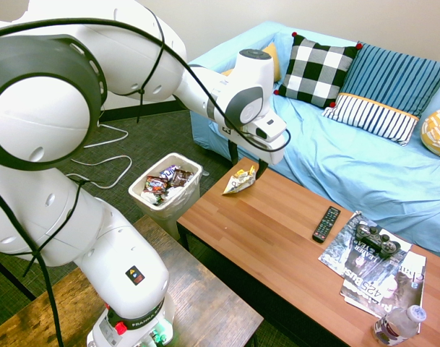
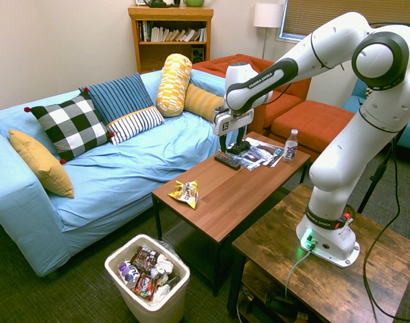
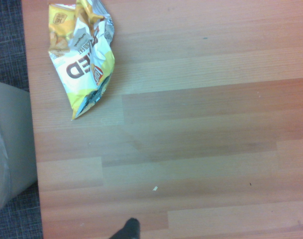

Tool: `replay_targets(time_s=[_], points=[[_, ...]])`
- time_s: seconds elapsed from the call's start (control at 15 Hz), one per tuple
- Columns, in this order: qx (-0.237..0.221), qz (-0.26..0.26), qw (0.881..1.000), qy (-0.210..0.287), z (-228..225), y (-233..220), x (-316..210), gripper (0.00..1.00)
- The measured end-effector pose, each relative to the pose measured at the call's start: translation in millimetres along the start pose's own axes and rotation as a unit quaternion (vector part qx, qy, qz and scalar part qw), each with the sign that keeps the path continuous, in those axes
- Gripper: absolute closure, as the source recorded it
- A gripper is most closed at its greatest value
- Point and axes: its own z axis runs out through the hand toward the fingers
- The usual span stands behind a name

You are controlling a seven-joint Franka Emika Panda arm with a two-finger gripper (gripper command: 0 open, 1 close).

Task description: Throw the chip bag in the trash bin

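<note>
The pincer (image 2: 234, 147) hangs over the desk (image 2: 255, 190), spread wide and holding nothing. The bag (image 2: 184, 193) lies on the desk, near the pincer and on its bin side; the bin (image 2: 150, 306) stands on the floor beyond the bag. Grasping, carrying and dropping all remain. Past the desk from the pincer, a blue-draped sofa (image 2: 134, 163) holds cushions.

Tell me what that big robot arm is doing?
It's probably getting ready to pick up the crumpled chip bag, which lies on the wooden coffee table. Its open gripper hangs above the table, holding nothing. The trash bin, with candy wrappers inside, stands beside the table.
</note>
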Motion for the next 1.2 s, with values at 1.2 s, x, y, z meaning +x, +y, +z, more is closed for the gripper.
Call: replay_targets(time_s=[1.2], points=[[0.02, -0.034, 0.996, -0.078, 172.7, -155.3, 49.1, 0.0]])
